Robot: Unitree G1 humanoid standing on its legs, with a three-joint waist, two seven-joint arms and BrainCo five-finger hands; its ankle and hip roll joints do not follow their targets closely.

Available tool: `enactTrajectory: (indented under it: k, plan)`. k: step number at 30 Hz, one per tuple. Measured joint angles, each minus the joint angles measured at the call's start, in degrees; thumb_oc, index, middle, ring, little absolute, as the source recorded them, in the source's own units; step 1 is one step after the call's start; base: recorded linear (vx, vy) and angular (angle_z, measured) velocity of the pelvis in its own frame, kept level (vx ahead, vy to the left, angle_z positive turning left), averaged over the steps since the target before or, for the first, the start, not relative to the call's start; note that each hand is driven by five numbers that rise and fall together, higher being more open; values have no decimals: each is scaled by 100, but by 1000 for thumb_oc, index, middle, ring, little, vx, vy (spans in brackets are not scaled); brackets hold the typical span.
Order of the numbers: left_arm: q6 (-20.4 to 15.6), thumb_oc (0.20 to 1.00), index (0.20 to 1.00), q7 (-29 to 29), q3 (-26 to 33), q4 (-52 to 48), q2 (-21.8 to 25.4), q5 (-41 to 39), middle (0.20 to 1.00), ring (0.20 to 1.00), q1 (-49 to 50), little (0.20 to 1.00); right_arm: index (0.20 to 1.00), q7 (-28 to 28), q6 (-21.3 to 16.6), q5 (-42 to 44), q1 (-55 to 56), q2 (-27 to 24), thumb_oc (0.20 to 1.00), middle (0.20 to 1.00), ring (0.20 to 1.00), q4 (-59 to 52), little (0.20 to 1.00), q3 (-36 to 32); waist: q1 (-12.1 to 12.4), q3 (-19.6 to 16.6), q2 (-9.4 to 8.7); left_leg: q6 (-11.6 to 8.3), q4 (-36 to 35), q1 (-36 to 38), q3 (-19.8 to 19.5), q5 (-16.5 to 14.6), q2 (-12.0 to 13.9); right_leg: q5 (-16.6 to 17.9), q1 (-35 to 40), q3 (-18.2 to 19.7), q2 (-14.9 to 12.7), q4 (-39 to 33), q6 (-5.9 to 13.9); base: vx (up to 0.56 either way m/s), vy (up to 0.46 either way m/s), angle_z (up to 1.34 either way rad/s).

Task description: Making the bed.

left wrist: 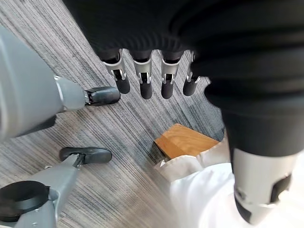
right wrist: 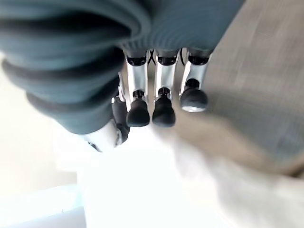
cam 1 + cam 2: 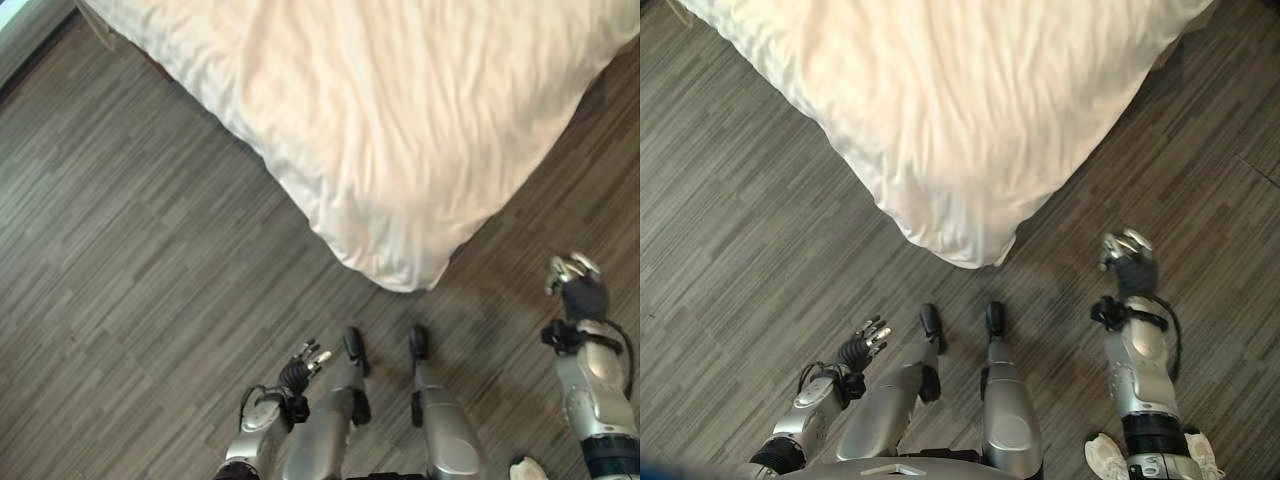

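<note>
The bed's rumpled white duvet (image 3: 400,130) fills the head views from 10 to 2 o'clock, one corner hanging toward the grey striped plank floor (image 3: 130,260). The left hand (image 3: 303,366) hovers at 6 o'clock, fingers (image 1: 142,78) loosely extended, holding nothing. The right hand (image 3: 1127,260) hangs at 4 o'clock, fingers (image 2: 164,102) relaxed and empty, apart from the duvet. A wooden bed leg (image 1: 185,142) shows under the corner.

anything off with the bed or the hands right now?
The white duvet is wrinkled and its corner sags over the bed's corner toward the floor, above a wooden bed leg. Left hand hangs open and right hand closed, both touching nothing.
</note>
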Motion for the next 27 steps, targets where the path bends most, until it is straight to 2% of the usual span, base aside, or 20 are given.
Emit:
enactTrajectory:
  k: [2,6,9,11,14,20,25,27]
  plan:
    - [0,1000,1000,-7,-78,-63,34,53,1000,1000,34,1000,200,251,6,15,-211,-51,200,200,200,-144,200,367,97,-1,3,0,0,-6,-4,-1,-1,32,5,-16,-1,7,-13,-9,-13,4]
    - [-12,1000,1000,-45,-32,-53,39,58,1000,1000,112,1000,200,476,50,11,-512,-61,200,200,200,-25,200,578,243,-3,6,0,1,-6,-24,-1,-1,45,16,-45,-2,27,-10,4,-7,3]
    - [-21,1000,1000,-87,-52,4,83,92,1000,1000,113,1000,200,472,188,-3,-1003,-87,200,200,200,584,200,740,268,0,18,21,1,-2,-26,13,0,46,19,-47,1,27,-11,0,0,0]
    - [-64,1000,1000,-158,-133,-121,157,90,1000,1000,144,1000,200,454,231,-2,-1452,-198,200,200,200,948,200,865,395,0,60,18,0,-2,-39,11,4,47,24,-63,3,24,-14,0,0,0]
    - [-65,1000,1000,-162,-228,-123,183,83,1000,1000,125,1000,200,350,298,3,-2374,-187,200,200,200,2351,200,1121,458,3,91,-4,1,-13,-41,-3,6,42,12,-61,4,3,-16,0,0,0]
    - [-63,1000,1000,-185,-515,-153,180,13,1000,1000,97,1000,200,183,384,260,-3270,-152,200,200,200,3889,200,1095,760,6,309,-4,0,-54,-74,-1,-5,11,-15,-103,-7,0,-47,16,0,2]
    - [-58,1000,1000,-185,-547,-118,180,-12,1000,1000,42,1000,200,203,392,401,-3471,-29,200,200,200,4715,200,1084,750,5,322,-3,1,-69,-64,-1,-5,27,-44,-94,-7,1,-25,0,0,0]
    - [-61,1000,1000,-182,-532,-111,178,-13,1000,1000,-80,1000,200,204,547,400,-3476,3,200,200,200,5373,200,1088,774,-4,348,-3,1,-74,-71,-1,-3,25,-44,-102,-2,7,-27,0,0,0]
